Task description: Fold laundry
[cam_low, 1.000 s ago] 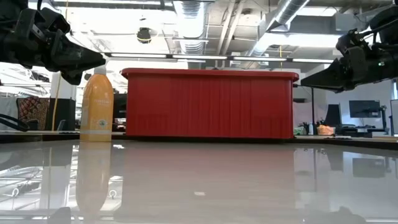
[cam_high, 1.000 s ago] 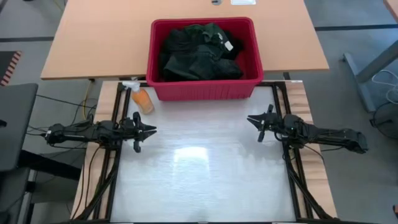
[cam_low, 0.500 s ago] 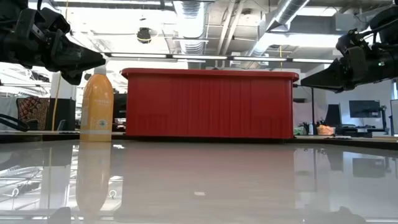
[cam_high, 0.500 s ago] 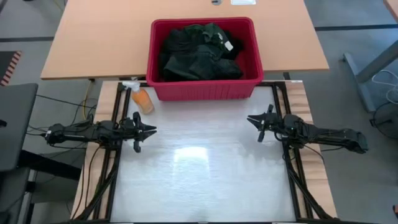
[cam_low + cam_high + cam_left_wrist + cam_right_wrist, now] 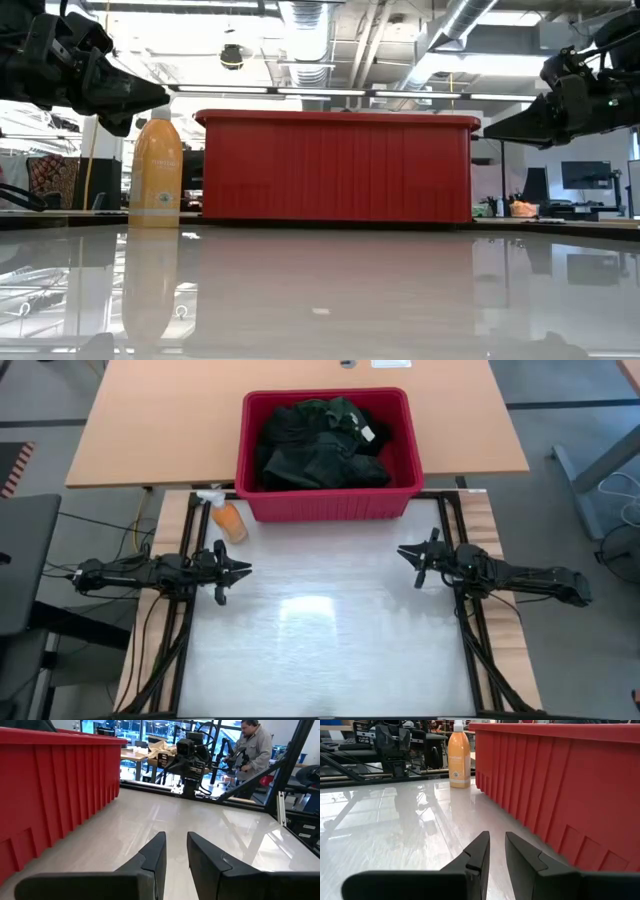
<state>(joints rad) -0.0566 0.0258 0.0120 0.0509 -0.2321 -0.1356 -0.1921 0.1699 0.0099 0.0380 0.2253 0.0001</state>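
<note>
The laundry, a heap of black and dark green cloth with a white label showing, lies inside the red plastic basket at the table's far edge. My left gripper hovers over the table's left side and points level toward the right. Its fingers stand a narrow gap apart with nothing between them. My right gripper hovers over the right side and points left. Its fingers are also slightly apart and hold nothing. Both grippers are well short of the basket.
An orange bottle with a white top stands on the table by the basket's left near corner. The glossy white tabletop lies between the arms. A wooden desk lies beyond. A person stands in the room past the table's right side.
</note>
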